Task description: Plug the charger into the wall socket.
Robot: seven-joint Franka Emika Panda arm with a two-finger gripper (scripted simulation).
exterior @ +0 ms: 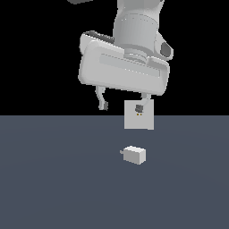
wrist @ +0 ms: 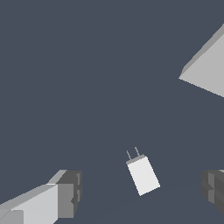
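Observation:
The charger [exterior: 134, 154] is a small white block lying on the dark floor, its thin prongs pointing toward the exterior view's left. In the wrist view the charger [wrist: 142, 175] lies between my two fingers but well below them. My gripper [exterior: 121, 106] hangs open above the charger and holds nothing. The wall socket [exterior: 145, 120] is a light-grey square plate standing upright just behind the charger, with two tiny yellowish holes near its centre. One fingertip [exterior: 139, 107] overlaps the plate in the exterior view. A corner of the socket [wrist: 208, 72] shows at the wrist view's edge.
A flat dark grey-blue floor [exterior: 53, 179] spreads around both objects. Black background lies behind it. The robot's large white hand body [exterior: 123, 67] fills the upper middle of the exterior view.

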